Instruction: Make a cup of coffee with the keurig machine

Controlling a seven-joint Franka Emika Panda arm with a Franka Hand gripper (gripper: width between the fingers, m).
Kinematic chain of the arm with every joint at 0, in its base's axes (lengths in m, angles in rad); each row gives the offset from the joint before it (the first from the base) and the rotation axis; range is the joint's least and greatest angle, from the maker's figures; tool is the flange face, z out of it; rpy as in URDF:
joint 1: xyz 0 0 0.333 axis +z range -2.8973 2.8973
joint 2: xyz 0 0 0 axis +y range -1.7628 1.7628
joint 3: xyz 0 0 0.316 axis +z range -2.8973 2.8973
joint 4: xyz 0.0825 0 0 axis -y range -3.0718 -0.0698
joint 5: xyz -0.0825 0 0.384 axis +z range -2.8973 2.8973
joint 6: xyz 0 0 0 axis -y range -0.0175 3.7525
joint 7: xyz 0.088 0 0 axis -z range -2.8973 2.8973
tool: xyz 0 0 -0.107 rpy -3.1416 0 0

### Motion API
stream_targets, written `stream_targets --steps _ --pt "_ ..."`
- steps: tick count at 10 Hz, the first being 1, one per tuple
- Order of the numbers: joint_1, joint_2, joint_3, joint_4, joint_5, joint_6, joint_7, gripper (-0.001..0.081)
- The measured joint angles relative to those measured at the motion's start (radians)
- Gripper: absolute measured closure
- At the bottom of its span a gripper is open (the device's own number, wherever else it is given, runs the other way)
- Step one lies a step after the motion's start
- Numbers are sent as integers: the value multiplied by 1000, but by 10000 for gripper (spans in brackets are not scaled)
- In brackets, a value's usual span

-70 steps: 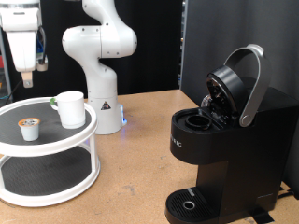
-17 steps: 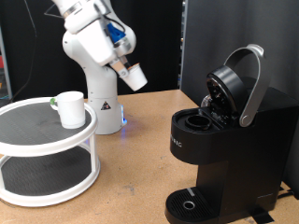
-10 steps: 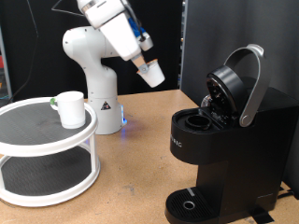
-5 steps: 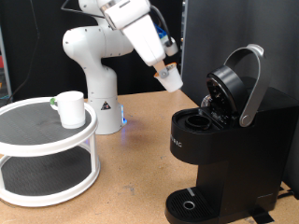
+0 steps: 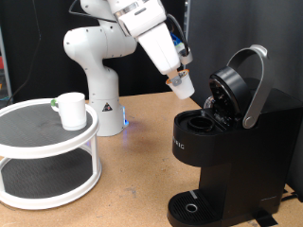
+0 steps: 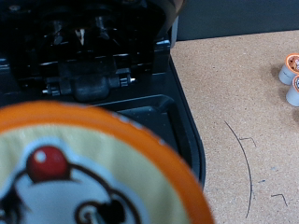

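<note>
My gripper (image 5: 179,79) is shut on a small white pod (image 5: 183,88) and holds it tilted in the air, just above and to the exterior view's left of the open pod chamber (image 5: 201,121) of the black keurig machine (image 5: 232,156). The machine's lid with its silver-grey handle (image 5: 254,87) is raised. In the wrist view the pod's orange-rimmed top (image 6: 84,177) fills the near field, with the machine's open black top (image 6: 93,56) beyond it. The white cup (image 5: 70,110) stands on the top tier of a round white stand (image 5: 47,144) at the exterior view's left.
The arm's white base (image 5: 102,90) stands behind the stand. A dark panel (image 5: 204,38) rises behind the machine. The machine's drip tray (image 5: 192,205) is at its foot. In the wrist view two more small pods (image 6: 291,79) lie on the cork tabletop (image 6: 243,121).
The arm has carried the pod from over the stand at the left across to the right and down, close above the machine's open chamber. The cup has not moved.
</note>
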Motion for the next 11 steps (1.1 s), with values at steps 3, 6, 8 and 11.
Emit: stream_targets --steps 3,6,8,11 --pt "4 4 -5 -17 48 6 -188 370" --pt "7 16 6 -21 51 8 -212 370" --pt "9 31 17 -21 51 9 -211 370" --pt "9 61 41 -15 43 10 -185 370"
